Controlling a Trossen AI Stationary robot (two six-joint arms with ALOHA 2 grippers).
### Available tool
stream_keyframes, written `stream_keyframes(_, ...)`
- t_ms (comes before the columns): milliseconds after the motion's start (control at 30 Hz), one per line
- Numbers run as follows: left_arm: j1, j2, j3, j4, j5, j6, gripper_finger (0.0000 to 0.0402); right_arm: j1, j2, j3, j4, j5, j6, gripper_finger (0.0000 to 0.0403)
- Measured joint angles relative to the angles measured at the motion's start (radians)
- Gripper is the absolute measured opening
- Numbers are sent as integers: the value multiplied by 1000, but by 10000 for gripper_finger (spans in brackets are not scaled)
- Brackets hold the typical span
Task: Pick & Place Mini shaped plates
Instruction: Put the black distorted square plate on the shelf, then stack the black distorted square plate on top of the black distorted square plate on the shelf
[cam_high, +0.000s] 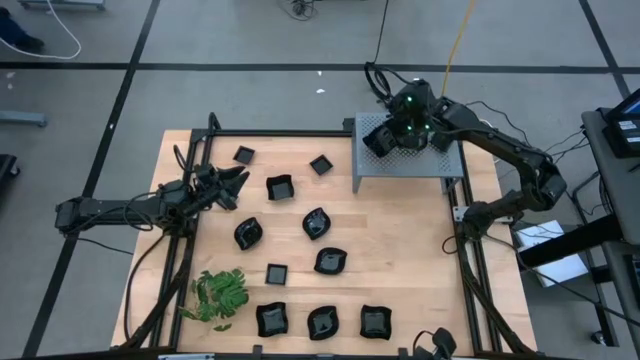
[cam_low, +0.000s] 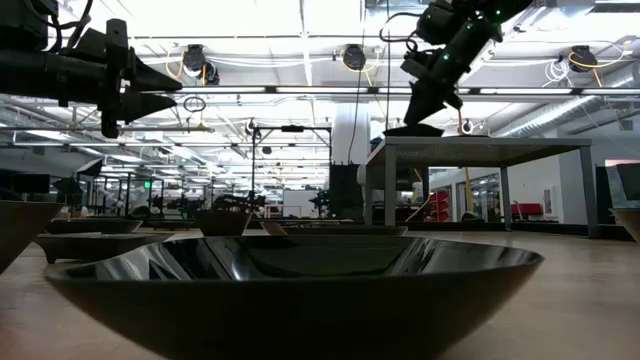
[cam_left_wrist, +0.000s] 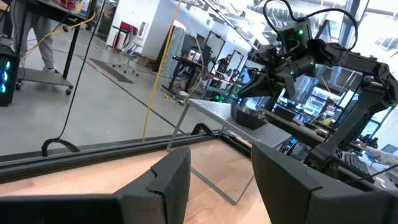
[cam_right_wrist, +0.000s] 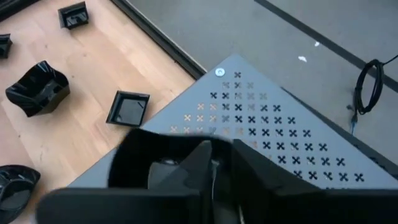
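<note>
Hanging over the near-left part of the grey perforated box (cam_high: 408, 160), the right gripper (cam_high: 378, 140) is seen directly above a black plate (cam_right_wrist: 163, 163) that rests on the box's top. In the right wrist view the two fingers straddle this plate closely, but whether they are clamped on it or just parted from it cannot be told. Judged from this, the placing step is at or near its release, and the coming move turns on a straight lift away from the plate beneath the fingers.

The other mini shaped plates (cam_high: 317, 224) are spread over the wooden table (cam_high: 420, 260), about a dozen being counted in the high view; all lie toward the left arm's side of the box or in front of it, and lower than its top. The nearest to the right gripper is the small square plate (cam_high: 320, 164), which sits just beside the box's left edge. The left gripper (cam_high: 232, 187) is held above the table's left side with its fingers apart and nothing between them, close to another small square plate (cam_high: 243, 155). A green sprig (cam_high: 220, 295) lies at the front left.

In the low view most of the table is blocked by one plate's rim close to the lens. The placed plate's shape is largely covered by the right gripper's own fingers (cam_right_wrist: 186, 171), so its outline cannot be made out.
</note>
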Motion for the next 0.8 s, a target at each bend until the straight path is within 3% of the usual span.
stream_keyframes(233, 0, 0, 0, 0, 0, 0, 173, 2, -55, 0, 42, 4, -84, 121)
stream_keyframes(433, 0, 0, 0, 0, 0, 0, 173, 56, -171, 0, 28, -3, -143, 123)
stream_keyframes(633, 0, 0, 0, 0, 0, 0, 173, 215, -275, 0, -56, -11, -207, 115)
stream_keyframes(800, 0, 0, 0, 0, 0, 0, 173, 387, -323, 0, -195, -72, -166, 119)
